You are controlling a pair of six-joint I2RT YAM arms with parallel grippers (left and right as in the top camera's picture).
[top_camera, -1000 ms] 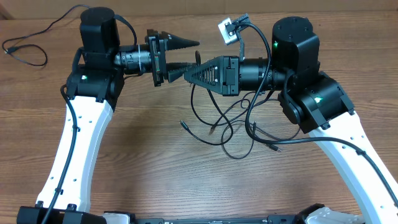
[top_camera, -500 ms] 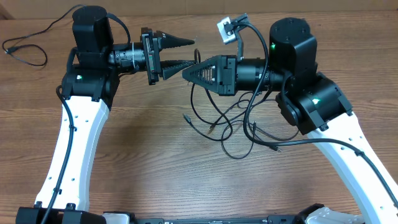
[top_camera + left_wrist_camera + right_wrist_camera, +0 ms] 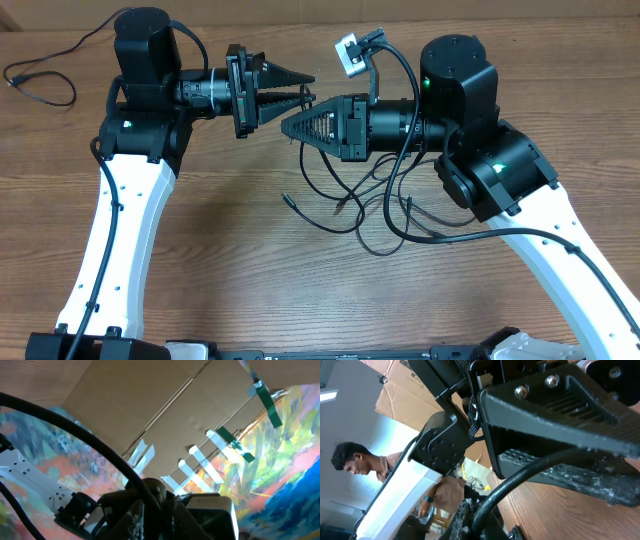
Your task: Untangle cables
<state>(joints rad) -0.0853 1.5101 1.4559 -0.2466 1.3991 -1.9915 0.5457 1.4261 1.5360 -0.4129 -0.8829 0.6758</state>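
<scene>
cables [image 3: 345, 203] lie tangled mid-table [image 3: 220, 280], nearer the far edge; a lone cable [image 3: 15, 83] lies at the far left corner.

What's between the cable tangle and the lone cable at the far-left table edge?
In the overhead view, the left arm stands between the cable tangle and the lone cable; the rest of that stretch is bare wooden table.
</scene>
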